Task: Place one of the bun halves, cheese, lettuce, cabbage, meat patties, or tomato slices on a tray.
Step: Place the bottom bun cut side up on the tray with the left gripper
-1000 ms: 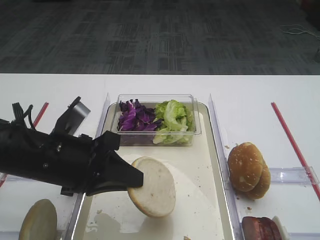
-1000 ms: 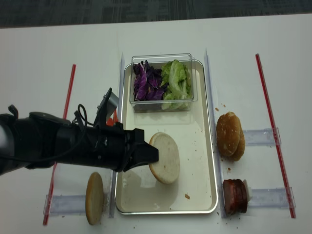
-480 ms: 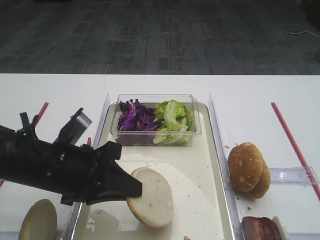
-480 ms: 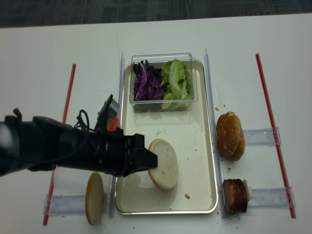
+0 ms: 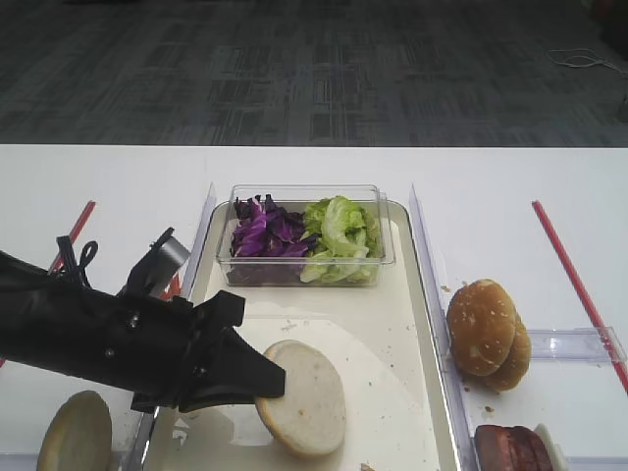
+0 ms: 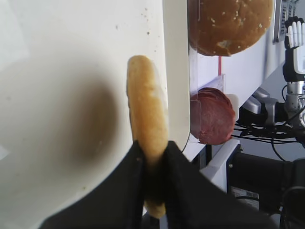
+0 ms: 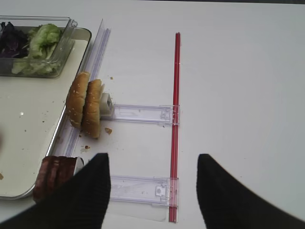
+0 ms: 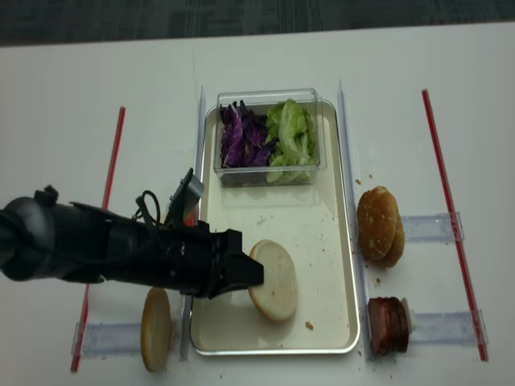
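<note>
Over the tray (image 8: 346, 265), the left hand (image 8: 245, 273) pinches a bun half (image 8: 273, 280) by its edge (tilted, low); best lowered flat before letting go.

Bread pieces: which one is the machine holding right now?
The pale flat bun half over the tray, pinched by the left pincer. Another flat one and the brown domed tops sit untouched beside the tray.
</note>
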